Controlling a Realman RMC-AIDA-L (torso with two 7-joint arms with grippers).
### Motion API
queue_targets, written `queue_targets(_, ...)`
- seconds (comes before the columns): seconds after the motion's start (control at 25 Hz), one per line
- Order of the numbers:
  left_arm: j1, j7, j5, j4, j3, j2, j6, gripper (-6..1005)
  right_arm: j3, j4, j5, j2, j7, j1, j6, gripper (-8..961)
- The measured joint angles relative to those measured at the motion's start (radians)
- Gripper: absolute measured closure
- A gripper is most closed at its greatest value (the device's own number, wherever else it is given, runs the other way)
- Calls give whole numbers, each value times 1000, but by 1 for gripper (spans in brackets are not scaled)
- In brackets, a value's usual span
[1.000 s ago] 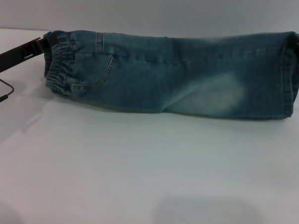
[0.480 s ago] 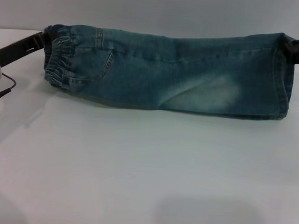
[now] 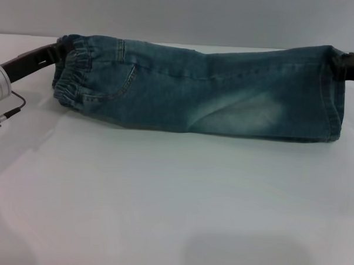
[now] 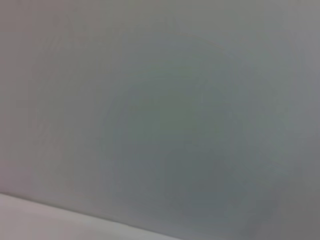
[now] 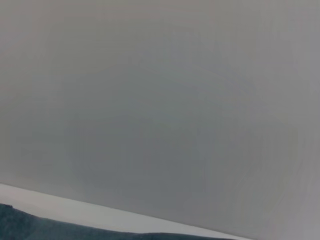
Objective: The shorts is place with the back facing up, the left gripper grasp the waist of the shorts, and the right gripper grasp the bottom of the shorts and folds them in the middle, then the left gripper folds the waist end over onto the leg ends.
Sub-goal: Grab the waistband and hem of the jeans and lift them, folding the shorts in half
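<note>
The shorts [image 3: 214, 90] are faded blue-green denim, folded lengthwise and stretched across the white table in the head view. A front pocket shows near the gathered waist [image 3: 71, 75] at the left end. My left gripper [image 3: 58, 50] is shut on the waist's upper corner, its silver wrist with the green light at the far left edge. At the right end, my right gripper [image 3: 340, 63] is shut on the top corner of the leg hems [image 3: 334, 98]. A dark strip of the shorts [image 5: 60, 232] edges the right wrist view. The left wrist view shows grey wall and a strip of the white table.
The white table [image 3: 162, 202] spreads toward me below the shorts. A grey wall [image 3: 182, 15] rises behind the table's back edge. A thin cable [image 3: 10, 110] hangs by the left wrist.
Both grippers have carried the folded shorts slightly toward me and lower. The left wrist has come further into view, showing its green light.
</note>
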Motion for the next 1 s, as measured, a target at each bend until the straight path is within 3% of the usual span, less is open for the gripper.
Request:
queue_targets(0.36,-27,30,-1,-30,0,0,-49,835,-50,27,0,1,0,22,90,952)
queue_targets(0.8,-59,45,-1,-45,2,-1,-95,829,-63,46,1,1,0,33,150,871)
queue_targets(1.0,-60,46,-1,-46,2,-1,-104,827,-63,60,3,2,2,32,155,708)
